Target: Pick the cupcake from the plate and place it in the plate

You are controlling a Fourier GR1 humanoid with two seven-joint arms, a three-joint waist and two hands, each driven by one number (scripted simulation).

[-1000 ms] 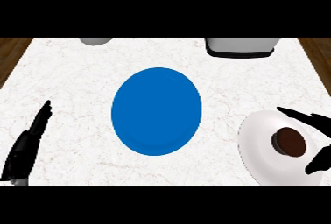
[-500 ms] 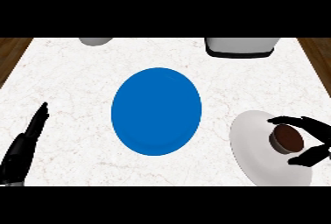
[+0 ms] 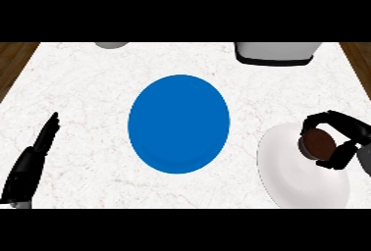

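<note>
The white marble counter (image 3: 87, 98) fills my view, and I take the blue plate (image 3: 179, 123) at its middle as my landmark. To the right of the blue plate and a little nearer to me sits the white plate (image 3: 297, 174), its rim just beside the blue one's edge but apart from it. The cupcake (image 3: 318, 140) is over the far right part of that white plate, and my right hand (image 3: 340, 142) has its fingers and thumb curled round it, so I judge the step in hand to be the grasp itself; I cannot tell whether the cupcake has left the plate. My left hand (image 3: 33, 159) rests with fingers straight, well to the left of the blue plate near the counter's edge. Beyond the blue plate, at the far edge, stand a grey container (image 3: 278, 52) to the right and a small grey bowl (image 3: 112, 44) to the left. Next I should lift the cupcake, carry it leftward over the blue plate, and set it down upright near the middle.
</note>
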